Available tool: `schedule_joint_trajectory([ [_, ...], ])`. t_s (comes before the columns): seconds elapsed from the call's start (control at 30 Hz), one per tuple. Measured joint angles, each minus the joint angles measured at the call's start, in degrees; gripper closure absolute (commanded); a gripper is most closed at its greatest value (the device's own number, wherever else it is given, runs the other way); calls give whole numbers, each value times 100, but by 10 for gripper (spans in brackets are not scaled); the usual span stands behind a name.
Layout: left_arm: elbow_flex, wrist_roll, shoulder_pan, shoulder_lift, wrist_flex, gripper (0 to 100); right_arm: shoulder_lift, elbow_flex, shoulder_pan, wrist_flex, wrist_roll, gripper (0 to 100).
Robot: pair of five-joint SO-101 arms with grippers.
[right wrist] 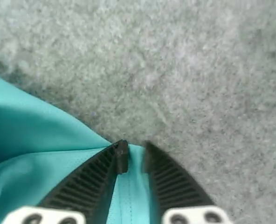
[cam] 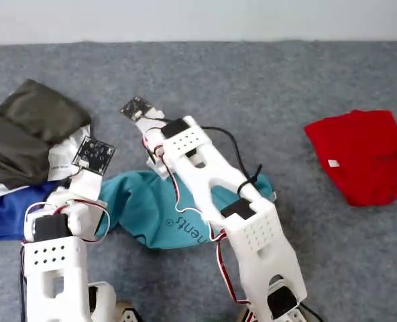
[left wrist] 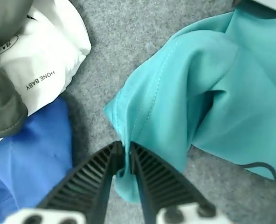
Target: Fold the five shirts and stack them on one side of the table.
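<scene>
The work is at an early stage, as I judge it. Nearest to me, close to the front edge of the table (cam: 265, 87), lies the teal shirt (cam: 141, 204), crumpled and not yet folded, and both arms are busy with it. The left gripper (left wrist: 125, 148) is clenched on a raised fold at the shirt's hem. The right gripper (right wrist: 135, 151) pinches another edge of the same cloth on the side turned to the far edge, with the fabric caught between its jaws.

Toward the left edge there is a loose heap. The blue shirt (cam: 7, 211) is lowest and nearest, the white shirt (cam: 64, 157) is behind it, and the dark grey shirt (cam: 31, 127) lies over the white one. None of these three looks folded.

Well apart, near the right edge, the red shirt (cam: 366, 154) lies flat in a compact shape. I take it for the only finished one, so four shirts are left and there is no stack yet.

Some things I cannot make out. The right arm covers the middle of the teal shirt, so its real shape and its print stay unclear. In the heap it is hard to tell where one garment ends. The blue and the red shirt are both cut off at the sides of the high view.
</scene>
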Motion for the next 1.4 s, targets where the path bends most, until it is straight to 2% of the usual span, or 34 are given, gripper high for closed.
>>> schedule_joint_trajectory([
  [0.4,0,0,0,0,0,987,0,-9,9,53,0,989],
  [0.57,0,0,0,0,0,987,-114,-9,193,246,246,989],
  [1.13,-501,-9,0,0,0,987,-3033,-9,2470,2022,281,990],
  [1.27,-1196,-26,0,0,26,987,-4018,-9,2919,2066,281,990],
  [1.4,-2585,255,202,9,352,987,-5020,-9,3130,2066,264,990],
])
